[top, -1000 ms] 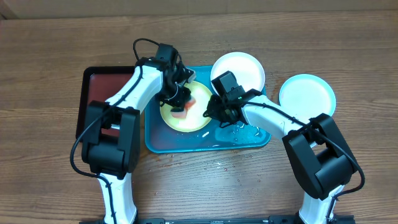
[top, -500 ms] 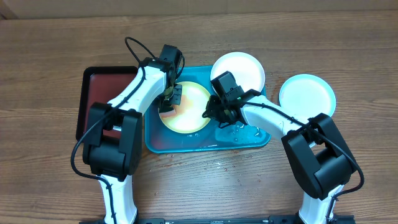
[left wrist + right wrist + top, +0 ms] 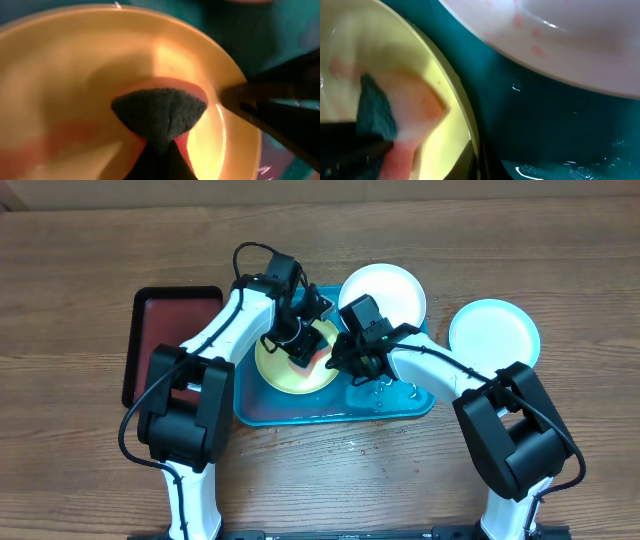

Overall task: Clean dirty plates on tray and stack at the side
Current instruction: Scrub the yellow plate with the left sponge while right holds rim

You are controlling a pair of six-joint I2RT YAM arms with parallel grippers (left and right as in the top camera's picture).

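Note:
The yellow-green plate [image 3: 285,370] lies on the turquoise tray [image 3: 400,402]. My left gripper [image 3: 303,352] is shut on the teal-and-red sponge [image 3: 159,112] and presses it onto the plate's right half [image 3: 75,75]. My right gripper [image 3: 338,360] is shut on the yellow-green plate's right rim [image 3: 462,112]. The white plate [image 3: 390,290], with red specks [image 3: 555,35], rests over the tray's far edge. The light blue plate [image 3: 494,332] lies on the table right of the tray.
A black tray with a dark red inside [image 3: 155,330] lies left of the turquoise tray. Water drops sit on the tray floor [image 3: 555,150] near my right gripper.
My left gripper has swept the sponge from the plate's left side to its right side, close to my right gripper. The right arm has held still on the rim.

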